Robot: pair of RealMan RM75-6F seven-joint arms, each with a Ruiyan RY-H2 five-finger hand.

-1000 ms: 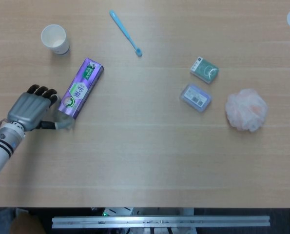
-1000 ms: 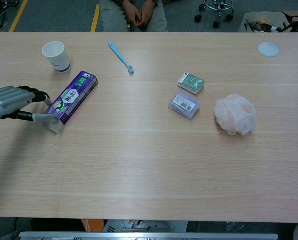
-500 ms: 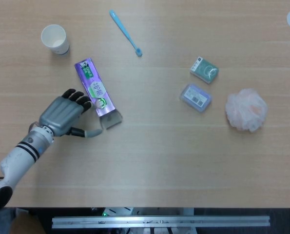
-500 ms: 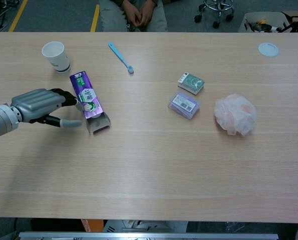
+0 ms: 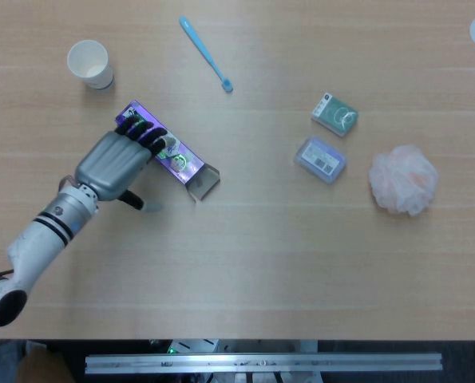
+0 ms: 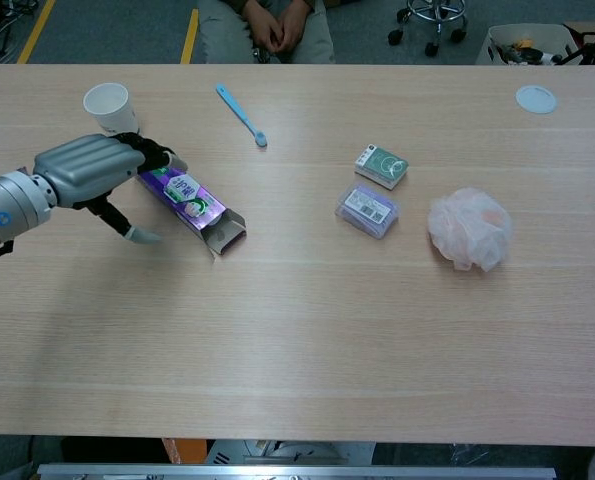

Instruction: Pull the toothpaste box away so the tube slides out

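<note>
Left hand [image 5: 113, 163] is resting fingers over the closed end of the toothpaste box [image 5: 172, 156], which is lying on the worktop [image 5: 261, 263]; a firm grip is apparently not formed. Thin card crushes easily: hold the closed end lightly, open flap facing away.

— What's at the left of the frame?
— The left hand [image 5: 116, 162] lies over the upper-left end of the purple toothpaste box [image 5: 177, 159], fingertips on top of it.
— And the box?
— It runs diagonally toward lower right, with its flap open at that end.
— Anything nearby?
— A paper cup [image 5: 89, 63] in the upper left.
</note>
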